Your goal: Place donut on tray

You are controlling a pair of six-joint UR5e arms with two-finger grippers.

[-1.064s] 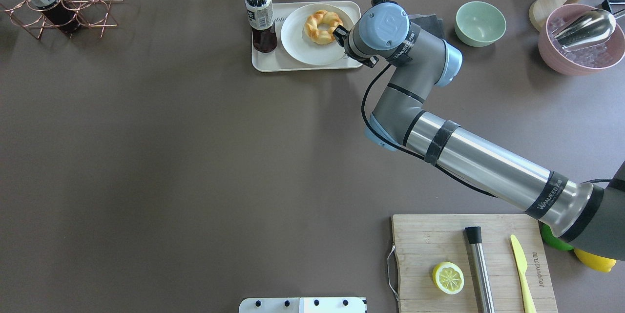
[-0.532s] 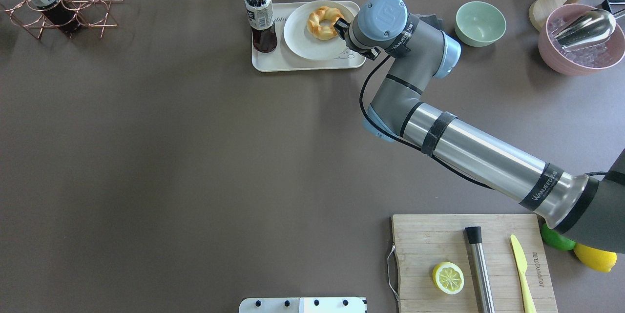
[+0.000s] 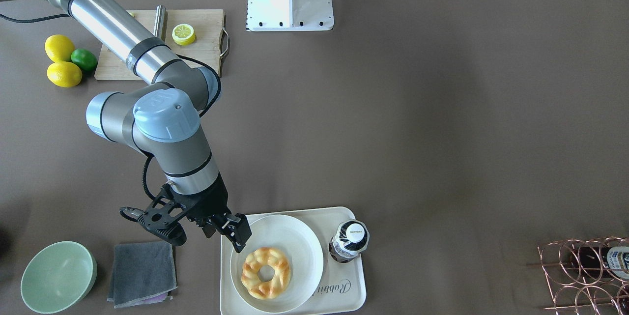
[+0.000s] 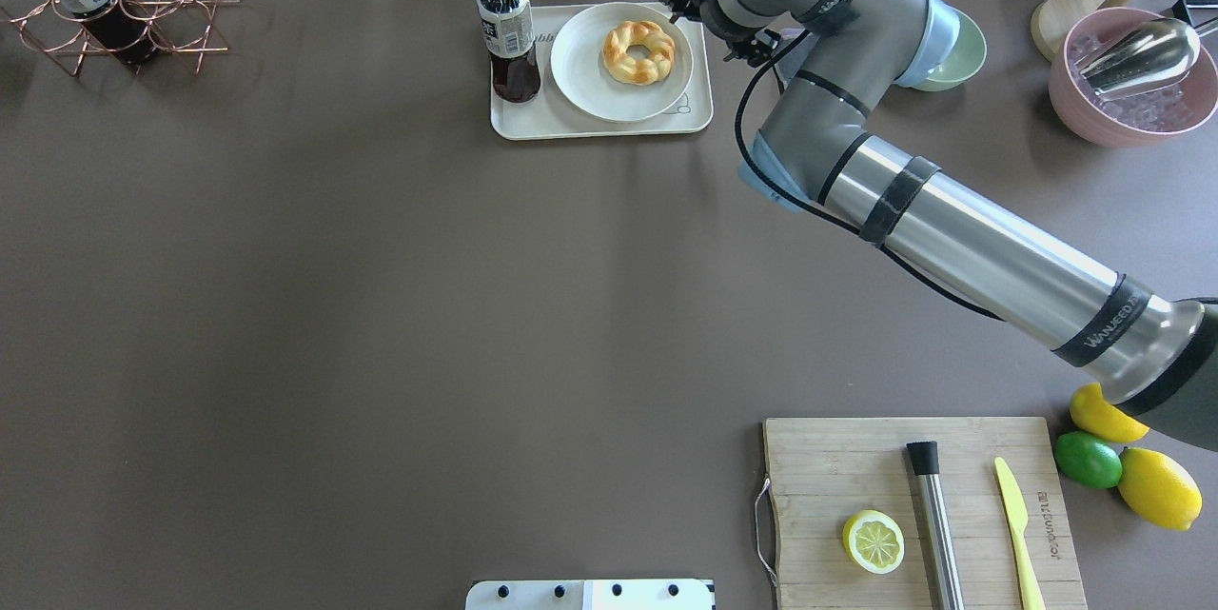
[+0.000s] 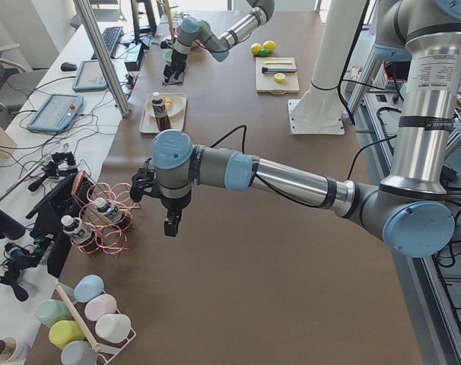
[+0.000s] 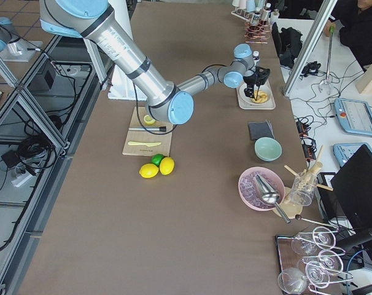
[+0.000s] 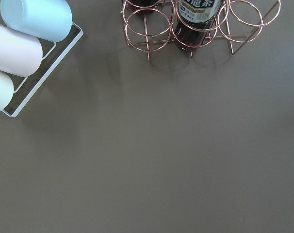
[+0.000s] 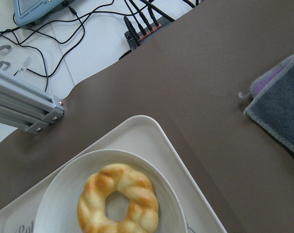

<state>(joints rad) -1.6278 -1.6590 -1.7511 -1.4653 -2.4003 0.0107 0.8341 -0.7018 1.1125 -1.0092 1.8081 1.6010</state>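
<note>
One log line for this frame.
donut: on plate, on tray | right gripper: open, off donut | left gripper: state unclear

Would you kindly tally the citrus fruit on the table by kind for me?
Whole lemons: 2
Limes: 1
Lemon halves: 1
Total: 4

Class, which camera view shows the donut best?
Right wrist-mounted: the donut is close, braid and hole clear, lower edge cropped. Overhead and front-facing show it whole but smaller; side views barely; left wrist not.
</note>
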